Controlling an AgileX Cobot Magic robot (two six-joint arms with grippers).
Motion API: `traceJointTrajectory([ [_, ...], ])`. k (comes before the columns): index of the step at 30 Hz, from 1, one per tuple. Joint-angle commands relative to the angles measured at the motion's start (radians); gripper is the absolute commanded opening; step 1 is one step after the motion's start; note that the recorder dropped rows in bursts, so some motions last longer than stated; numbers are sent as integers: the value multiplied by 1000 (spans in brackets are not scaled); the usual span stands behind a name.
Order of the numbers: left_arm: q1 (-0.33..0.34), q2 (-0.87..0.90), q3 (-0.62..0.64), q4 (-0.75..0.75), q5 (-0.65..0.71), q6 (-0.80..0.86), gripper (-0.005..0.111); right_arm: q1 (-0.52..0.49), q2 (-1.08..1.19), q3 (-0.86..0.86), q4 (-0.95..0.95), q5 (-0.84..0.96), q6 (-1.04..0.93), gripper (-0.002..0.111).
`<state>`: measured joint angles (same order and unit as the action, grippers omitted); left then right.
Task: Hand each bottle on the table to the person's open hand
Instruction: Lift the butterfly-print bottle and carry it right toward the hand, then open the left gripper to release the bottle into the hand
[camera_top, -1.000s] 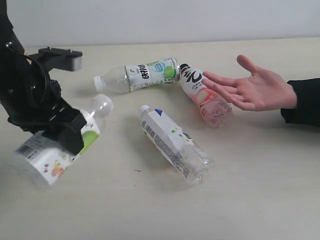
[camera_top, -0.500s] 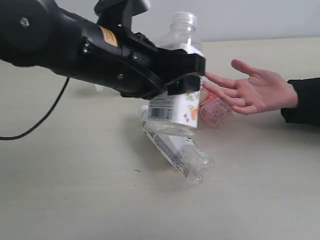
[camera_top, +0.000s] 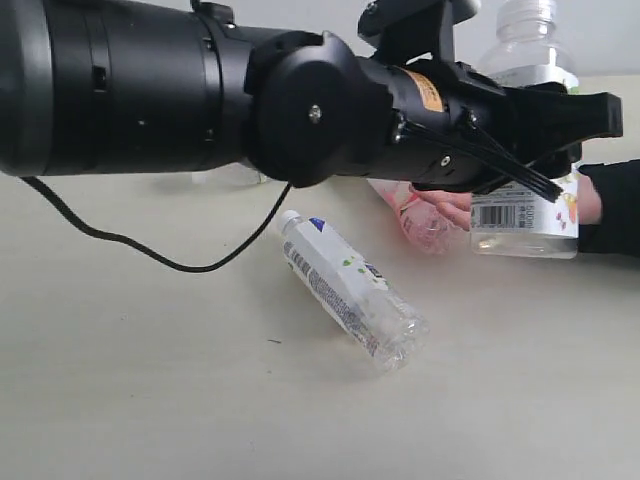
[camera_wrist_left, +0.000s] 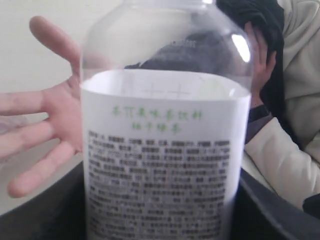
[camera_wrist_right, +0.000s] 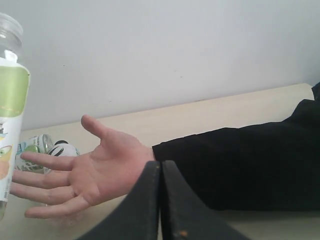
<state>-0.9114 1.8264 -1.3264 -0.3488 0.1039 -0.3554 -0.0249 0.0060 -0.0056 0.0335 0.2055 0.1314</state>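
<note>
Left gripper (camera_top: 548, 150) jaws grip the held bottle (camera_top: 524, 215) around its label, upright and neck up, so it can go straight into the palm. It's just beside the hand (camera_wrist_right: 100, 175), which is open to receive. Right gripper (camera_wrist_right: 160, 200) is closed on nothing, idle. Count: 4 bottles, 1 held and 3 on the table (camera_top: 150, 400). Clear bottle (camera_top: 350, 295) at 7 o'clock of the held one, pink bottle (camera_top: 425, 225) at 9 o'clock, green bottle (camera_wrist_right: 31, 146) probably beyond it, mostly hidden. 2 hands, 2 grippers.

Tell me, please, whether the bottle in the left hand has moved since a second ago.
Yes, rightward: the held bottle was left of the bottle lying mid-table and now stands right of it, at the person's palm.
</note>
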Motion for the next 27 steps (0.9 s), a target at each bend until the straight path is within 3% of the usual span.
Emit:
traceJointTrajectory([
  [1,-7,23,-28,-15,-58,-48,0,1,-6,6,1,-2,1,1],
  [4,-7,61,-28,-62,-84,-55,0,1,-6,6,1,-2,1,1],
  [10,-17,138,-28,-96,-163,-225,0,1,-6,6,1,-2,1,1],
  [17,-53,188,-28,-206,-312,-223,0,1,-6,6,1,-2,1,1],
  [27,-54,242,-28,-233,-360,-225,0,1,-6,6,1,-2,1,1],
])
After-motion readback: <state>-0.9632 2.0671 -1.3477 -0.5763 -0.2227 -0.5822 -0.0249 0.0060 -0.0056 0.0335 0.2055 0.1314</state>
